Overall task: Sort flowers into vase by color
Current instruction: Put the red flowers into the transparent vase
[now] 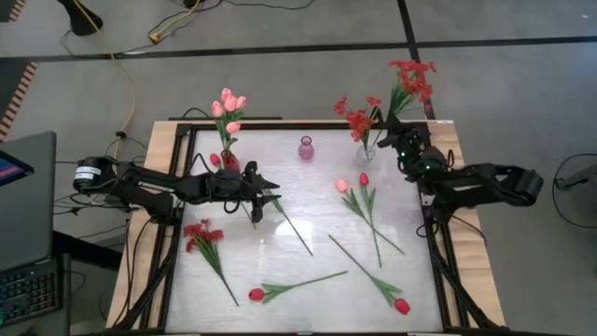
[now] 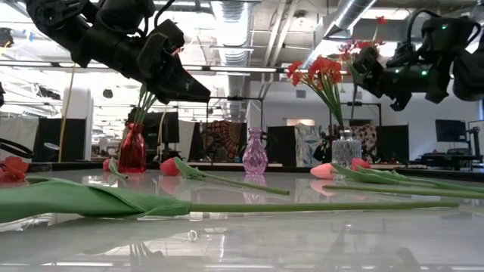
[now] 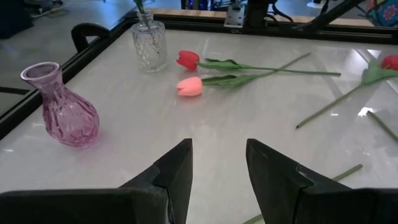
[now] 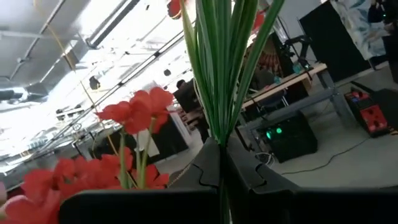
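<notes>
Glossy white tabletop [image 1: 308, 201]; faceted pink glass vase [image 3: 64, 109].

A white glossy tabletop [image 1: 308, 201] in a black metal frame [image 1: 280, 122] rests on a light wooden board [image 1: 161, 140], which stands on a grey floor marked with dark lines [image 1: 410, 37]. To one side of the table are a dark laptop with a backlit keyboard [image 1: 23, 280] and a yellow cable [image 1: 121, 75] trailing across the floor. Beyond the table, the low view shows a room with ceiling ducts [image 2: 234, 15], black partitions [image 2: 72, 140] and a dark monitor [image 2: 450, 130].
</notes>
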`<control>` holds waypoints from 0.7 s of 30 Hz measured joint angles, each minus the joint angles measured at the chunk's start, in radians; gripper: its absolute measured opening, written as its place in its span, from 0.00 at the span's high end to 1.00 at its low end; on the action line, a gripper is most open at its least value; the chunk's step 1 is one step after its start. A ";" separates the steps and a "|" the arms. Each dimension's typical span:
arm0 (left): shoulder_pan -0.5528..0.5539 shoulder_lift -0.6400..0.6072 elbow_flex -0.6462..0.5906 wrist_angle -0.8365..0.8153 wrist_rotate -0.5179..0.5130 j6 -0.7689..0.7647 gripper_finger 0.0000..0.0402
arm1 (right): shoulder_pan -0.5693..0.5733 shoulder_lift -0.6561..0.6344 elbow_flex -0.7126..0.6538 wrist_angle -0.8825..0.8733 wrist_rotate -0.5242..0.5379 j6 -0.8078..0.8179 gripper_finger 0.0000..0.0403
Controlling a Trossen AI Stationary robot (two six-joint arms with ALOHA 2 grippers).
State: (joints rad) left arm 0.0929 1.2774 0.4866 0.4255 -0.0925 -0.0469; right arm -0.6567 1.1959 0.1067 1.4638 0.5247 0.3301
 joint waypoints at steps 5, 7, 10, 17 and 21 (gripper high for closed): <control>0.000 0.000 0.000 -0.001 -0.001 -0.001 0.66 | 0.007 0.065 0.000 0.044 0.000 0.000 0.92; 0.000 0.000 0.000 -0.001 -0.001 -0.002 0.66 | 0.015 0.087 0.000 0.043 0.000 0.000 0.92; 0.000 0.000 0.000 -0.002 -0.001 -0.002 0.65 | 0.025 0.122 0.000 0.069 0.000 -0.004 0.93; 0.000 0.000 0.000 -0.002 -0.001 -0.003 0.66 | 0.065 0.159 0.014 0.096 0.003 -0.074 0.93; 0.000 0.000 0.000 -0.008 -0.001 -0.003 0.66 | 0.092 0.175 0.017 0.099 0.005 -0.105 0.93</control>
State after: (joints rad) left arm 0.0933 1.2774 0.4866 0.4180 -0.0937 -0.0494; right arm -0.5647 1.3709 0.1242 1.5629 0.5301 0.2253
